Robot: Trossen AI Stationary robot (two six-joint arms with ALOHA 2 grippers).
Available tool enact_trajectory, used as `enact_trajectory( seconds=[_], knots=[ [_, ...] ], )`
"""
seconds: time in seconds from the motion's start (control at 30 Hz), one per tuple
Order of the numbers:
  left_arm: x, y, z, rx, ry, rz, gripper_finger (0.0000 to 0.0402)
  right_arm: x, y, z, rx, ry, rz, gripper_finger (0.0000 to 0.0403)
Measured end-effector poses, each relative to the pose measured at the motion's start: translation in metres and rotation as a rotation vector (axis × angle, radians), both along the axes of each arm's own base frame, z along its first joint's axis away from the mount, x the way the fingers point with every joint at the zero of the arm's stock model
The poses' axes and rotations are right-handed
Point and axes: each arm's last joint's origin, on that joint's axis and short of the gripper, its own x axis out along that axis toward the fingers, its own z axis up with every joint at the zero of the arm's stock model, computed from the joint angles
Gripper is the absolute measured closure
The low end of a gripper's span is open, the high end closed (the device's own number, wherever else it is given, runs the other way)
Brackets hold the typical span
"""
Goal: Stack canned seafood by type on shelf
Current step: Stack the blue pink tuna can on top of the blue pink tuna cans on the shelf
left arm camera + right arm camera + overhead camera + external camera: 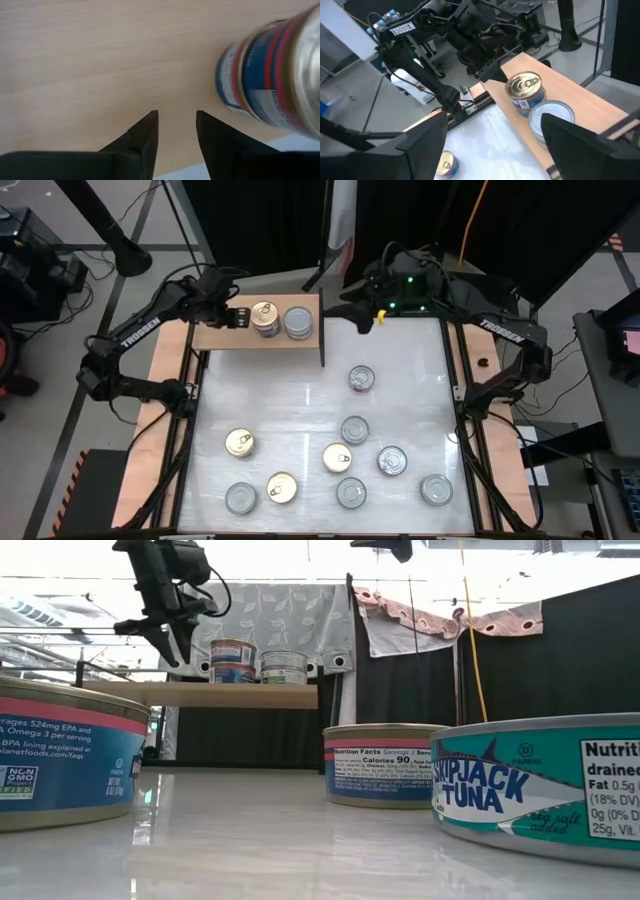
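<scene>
Surface: you see a glossy white table top; small light-wood shelf at its far edge.
Room: black curtains behind.
Left gripper: narrowly parted, holding nothing.
Right gripper: spread, holding nothing.

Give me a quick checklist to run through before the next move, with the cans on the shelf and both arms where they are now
1. Left gripper empty: ok; fingers apart over bare wood, nothing between them.
2. Left gripper clear of the gold-lidded stack: ok; a gap shows beside it, apart.
3. Stack sits upright on the shelf: ok; two tins, one squarely on the other.
4. Silver-lidded can placed beside the stack: ok; whether they touch, cannot tell.
5. Right gripper out of the way: ok; raised beside the shelf's dark end, open, empty.
6. Cans left on the table to sort: not ok; nine remain, gold and silver lids mixed.
</scene>
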Motion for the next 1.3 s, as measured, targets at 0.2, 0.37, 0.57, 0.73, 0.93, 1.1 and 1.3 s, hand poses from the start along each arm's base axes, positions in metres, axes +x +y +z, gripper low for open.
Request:
enact_trajectory(
  seconds=[0.2,0.37,0.57,0.73,0.93,1.1,1.3],
  knots=[
    [0.004,-0.017,-0.002,-0.139,-0.010,-0.025,0.0268,-0.018,0.003,-0.002,0.003,0.096,0.063,0.0127],
    [0.003,-0.052,0.001,-0.310,0.014,-0.097,0.0268,-0.034,0.006,-0.014,0.049,0.270,0.065,0.0159],
    [0.010,-0.094,0.016,-0.301,-0.096,-0.249,0.0268,-0.039,0.007,-0.039,0.050,0.527,0.143,0.0212],
    [0.023,-0.130,0.023,-0.328,-0.167,-0.416,0.0268,-0.032,0.002,-0.059,0.041,0.558,0.190,0.0273],
    [0.031,-0.174,0.021,-0.347,-0.119,-0.589,0.0268,-0.025,-0.001,-0.095,0.079,0.600,0.223,0.0345],
    [0.033,-0.201,0.019,-0.278,-0.079,-0.605,0.0268,-0.024,0.000,-0.129,0.161,0.658,0.235,0.0395],
    [0.040,-0.238,-0.016,-0.213,0.039,-0.742,0.0292,-0.023,0.002,-0.143,0.225,0.668,0.255,0.0391]
  ],
)
